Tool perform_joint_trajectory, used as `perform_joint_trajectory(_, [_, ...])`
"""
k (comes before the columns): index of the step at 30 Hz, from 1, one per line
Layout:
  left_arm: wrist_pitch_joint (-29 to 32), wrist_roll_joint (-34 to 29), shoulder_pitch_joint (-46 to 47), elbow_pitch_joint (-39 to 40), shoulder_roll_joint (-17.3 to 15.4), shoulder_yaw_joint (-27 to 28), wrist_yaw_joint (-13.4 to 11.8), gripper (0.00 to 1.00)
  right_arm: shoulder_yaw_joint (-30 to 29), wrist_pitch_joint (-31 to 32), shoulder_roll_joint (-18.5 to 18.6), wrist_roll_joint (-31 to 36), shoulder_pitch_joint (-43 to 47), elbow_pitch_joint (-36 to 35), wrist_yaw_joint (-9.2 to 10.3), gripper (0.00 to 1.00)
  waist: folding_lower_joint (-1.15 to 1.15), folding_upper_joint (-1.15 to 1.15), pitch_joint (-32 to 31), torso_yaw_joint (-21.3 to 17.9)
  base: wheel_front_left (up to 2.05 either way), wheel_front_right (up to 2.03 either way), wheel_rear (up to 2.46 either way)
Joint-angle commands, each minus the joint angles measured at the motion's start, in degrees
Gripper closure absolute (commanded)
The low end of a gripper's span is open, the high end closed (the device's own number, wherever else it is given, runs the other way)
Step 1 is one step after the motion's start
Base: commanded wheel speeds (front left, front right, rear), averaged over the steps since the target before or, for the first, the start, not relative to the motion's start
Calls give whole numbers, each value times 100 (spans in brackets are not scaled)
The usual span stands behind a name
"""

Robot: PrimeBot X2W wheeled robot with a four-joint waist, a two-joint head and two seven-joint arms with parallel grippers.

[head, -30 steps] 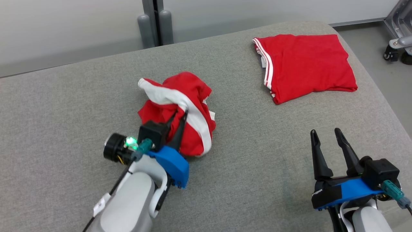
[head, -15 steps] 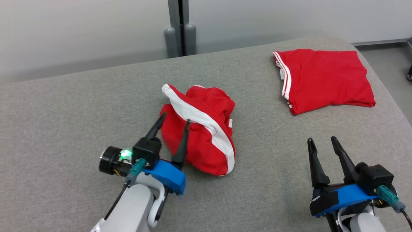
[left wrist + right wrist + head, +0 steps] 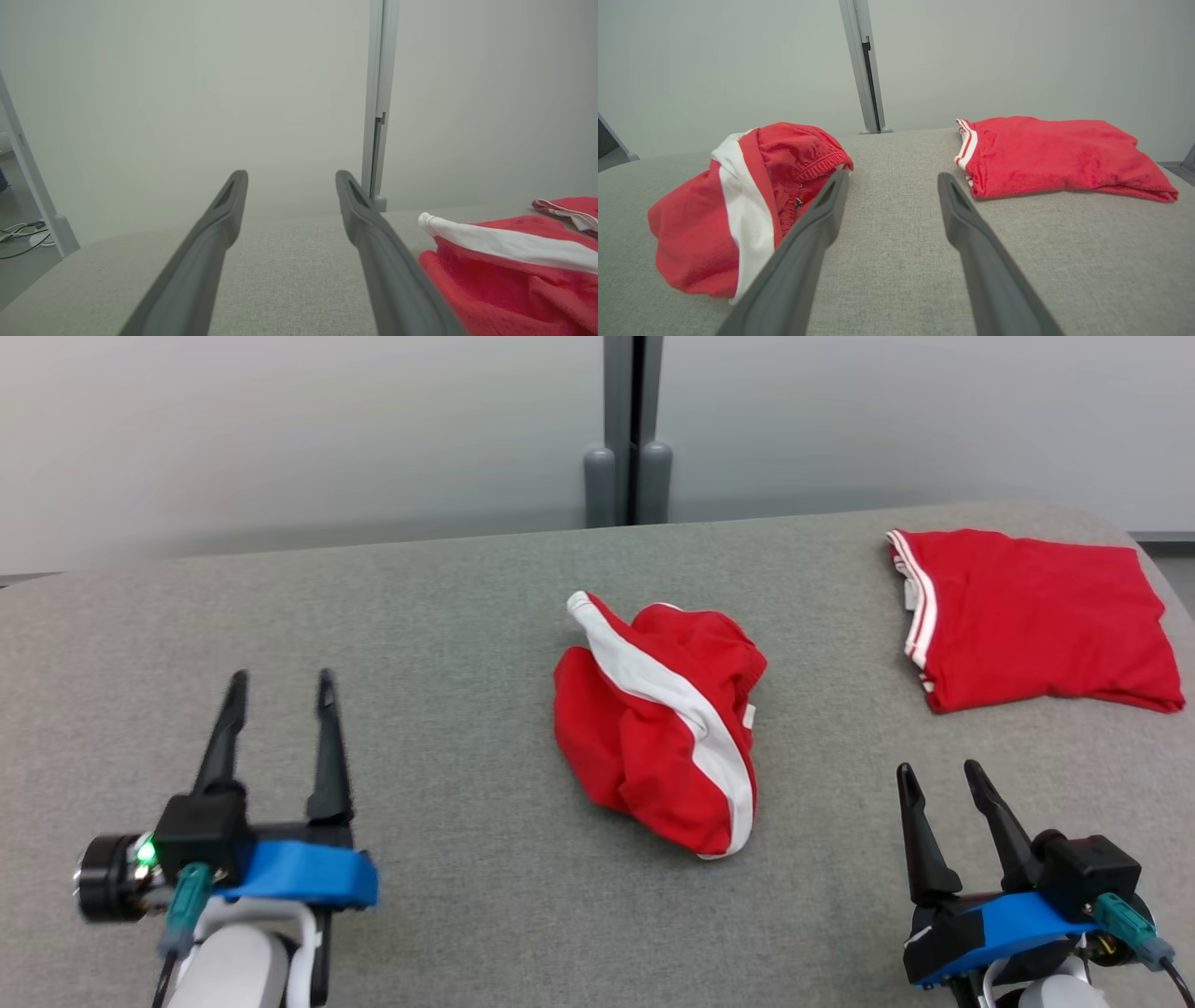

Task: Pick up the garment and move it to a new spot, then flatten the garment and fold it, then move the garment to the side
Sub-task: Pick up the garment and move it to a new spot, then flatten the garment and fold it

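Observation:
A crumpled red garment with a wide white stripe (image 3: 658,723) lies in a heap at the middle of the grey table (image 3: 448,616); it also shows in the left wrist view (image 3: 509,275) and the right wrist view (image 3: 738,210). My left gripper (image 3: 278,683) is open at the lower left, well apart from the heap, with nothing between its fingers. My right gripper (image 3: 938,773) is open at the lower right, also holding nothing, its fingers pointing between the two garments.
A second red garment (image 3: 1036,616), folded flat with thin white stripes, lies at the table's far right (image 3: 1064,156). A grey post (image 3: 627,429) stands behind the table's far edge against a pale wall. Cables (image 3: 23,233) lie on the floor to the left.
My left gripper has opened, let go of the crumpled garment and drawn back to the lower left. The camera has swung, shifting the whole scene rightwards. The right gripper has moved a little.

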State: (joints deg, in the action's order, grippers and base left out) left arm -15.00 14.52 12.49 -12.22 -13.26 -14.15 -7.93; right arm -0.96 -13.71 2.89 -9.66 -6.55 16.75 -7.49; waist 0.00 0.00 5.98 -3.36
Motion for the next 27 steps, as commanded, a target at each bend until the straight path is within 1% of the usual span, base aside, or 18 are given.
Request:
perform_joint_trajectory(1, [-22, -26, -151, 102, -28, 91, -42, 0, -18, -19, 6, -7, 74, 15, -1, 0, 0, 0, -14, 50, 0, 0, 0])
perform_joint_trajectory(4, [-21, -92, -511, 373, -39, 357, -110, 0, -24, -19, 5, 3, 124, 38, -1, 0, 0, 0, -83, 171, 0, 0, 0])
perform_joint_trajectory(7, [-19, -137, -861, 519, 3, 519, -95, 0, -51, -15, 7, -8, 156, 49, -1, 0, 0, 0, -160, 270, 0, 0, 0])
perform_joint_trajectory(13, [-19, -162, -1446, 520, 147, 741, -83, 0, -23, 23, 5, -17, 309, 57, -1, 0, 0, 0, -337, 369, 0, 0, 0])
perform_joint_trajectory(21, [-19, -224, -1729, 457, 342, 916, 32, 0, 13, 94, 4, -72, 549, -5, -1, 0, 0, 0, -489, 438, 0, 0, 0])
perform_joint_trajectory(27, [-19, -314, -1764, 409, 421, 1001, 125, 0, 30, 138, 3, -99, 641, -36, -1, 0, 0, 0, -545, 459, 0, 0, 0])
